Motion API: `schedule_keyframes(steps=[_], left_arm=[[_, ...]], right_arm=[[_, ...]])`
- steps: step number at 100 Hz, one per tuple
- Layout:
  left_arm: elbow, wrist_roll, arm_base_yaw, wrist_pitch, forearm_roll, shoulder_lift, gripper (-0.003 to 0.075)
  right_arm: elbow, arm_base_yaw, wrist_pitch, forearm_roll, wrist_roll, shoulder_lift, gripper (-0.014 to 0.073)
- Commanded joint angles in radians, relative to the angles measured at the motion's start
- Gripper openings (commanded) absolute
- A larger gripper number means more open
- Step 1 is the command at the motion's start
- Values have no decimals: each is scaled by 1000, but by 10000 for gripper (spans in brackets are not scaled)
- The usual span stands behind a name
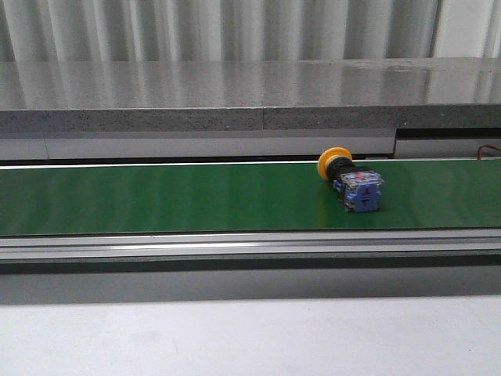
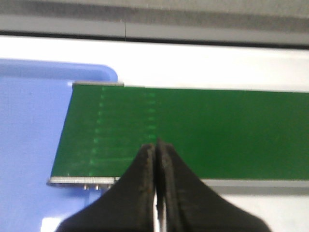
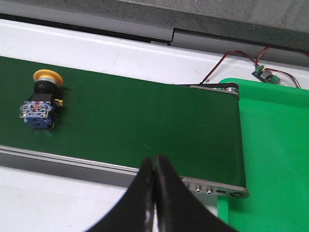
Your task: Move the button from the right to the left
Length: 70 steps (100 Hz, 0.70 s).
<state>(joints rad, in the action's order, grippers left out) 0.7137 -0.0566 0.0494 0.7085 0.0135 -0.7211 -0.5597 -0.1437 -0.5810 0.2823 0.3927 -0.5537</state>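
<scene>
1. Green belt (image 1: pixel 156 196) runs across the front view, and the button (image 1: pixel 351 182) lies on it, right of middle, tipped on its side. Its yellow head (image 1: pixel 332 164) points toward the far edge of the belt and its blue-and-clear block (image 1: pixel 360 192) toward you.
2. Treat it as light and rigid: hard plastic throughout, by the look of it, with nothing that gives under pressure. It probably slides or rolls easily on the smooth belt.
3. Expect the round head and black collar (image 3: pixel 45 87) to slip or pivot between the pads. You likely get a surer hold on the block's flat opposite faces, which in the right wrist view (image 3: pixel 38 112) look squared and parallel.
4. Squeeze gently; the clear housing and the small yellow part on the block's side may chip or snag.
5. Your right claw (image 3: pixel 153 166) is clenched, fingers pressed together, holding nothing. It hovers near the belt's end roller by the green bin (image 3: pixel 275 154), well apart from the button.
6. Your left claw (image 2: pixel 157 150) is likewise clenched and empty, above the other end of the belt, beside the blue tray (image 2: pixel 29 145).
7. You need to release the right claw before coming down, then straddle the block across its flat sides.
</scene>
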Motion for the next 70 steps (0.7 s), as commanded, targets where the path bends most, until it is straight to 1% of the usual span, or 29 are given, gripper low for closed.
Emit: schedule_keyframes(steps=[1, 25, 46, 52, 56, 61, 64, 66, 70], left_arm=[[63, -11, -2, 42, 11, -58, -20], [66, -11, -2, 111, 11, -126, -20], [66, -11, -2, 111, 11, -150, -19], [66, -9, -2, 111, 11, -151, -8], [66, -6, -2, 111, 11, -151, 23], [66, -4, -2, 111, 11, -151, 85], [66, -4, -2, 111, 11, -151, 148], [66, -4, -2, 111, 11, -151, 177], [66, -3, -2, 111, 11, -151, 279]], right_arm=[[-25, 0, 72, 16, 0, -1, -67], [-25, 0, 72, 16, 0, -1, -67], [-25, 0, 72, 16, 0, -1, -67], [-25, 0, 72, 16, 0, -1, -67], [-25, 0, 72, 16, 0, -1, -67], [-25, 0, 72, 16, 0, -1, -67], [-25, 0, 72, 16, 0, -1, -67], [-25, 0, 72, 16, 0, -1, -67], [-25, 0, 72, 16, 0, -1, -67]])
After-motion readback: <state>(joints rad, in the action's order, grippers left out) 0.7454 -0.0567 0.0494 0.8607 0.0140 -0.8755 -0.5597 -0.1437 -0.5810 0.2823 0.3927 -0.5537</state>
